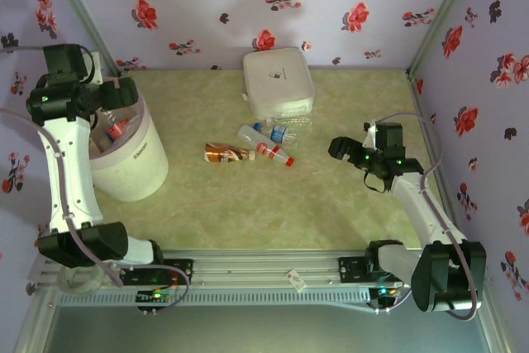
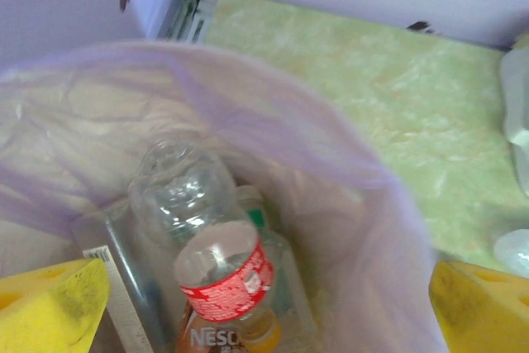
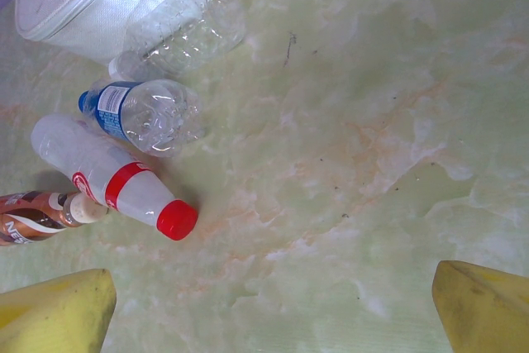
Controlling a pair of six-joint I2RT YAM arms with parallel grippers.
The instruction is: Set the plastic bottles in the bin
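Several plastic bottles (image 2: 219, 279) are already down in the bin (image 1: 136, 167). Four loose bottles (image 3: 116, 183) lie mid-tabletop (image 1: 331, 212), near the white box (image 1: 277, 80). My left gripper (image 2: 269, 307) hangs over the bin, fingers apart and empty. My right gripper (image 3: 269, 307) faces the stragglers, fingers apart. I'd call it partly done.

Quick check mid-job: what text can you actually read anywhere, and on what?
"NESC", cut off by the bottle in front: brown bottle inside the bin.
Red label of the clear bottle above it: print too blurred.
Blue-labelled bottle, red-capped bottle: too blurred.
Brown table bottle: "NES".
White box mark: too small.
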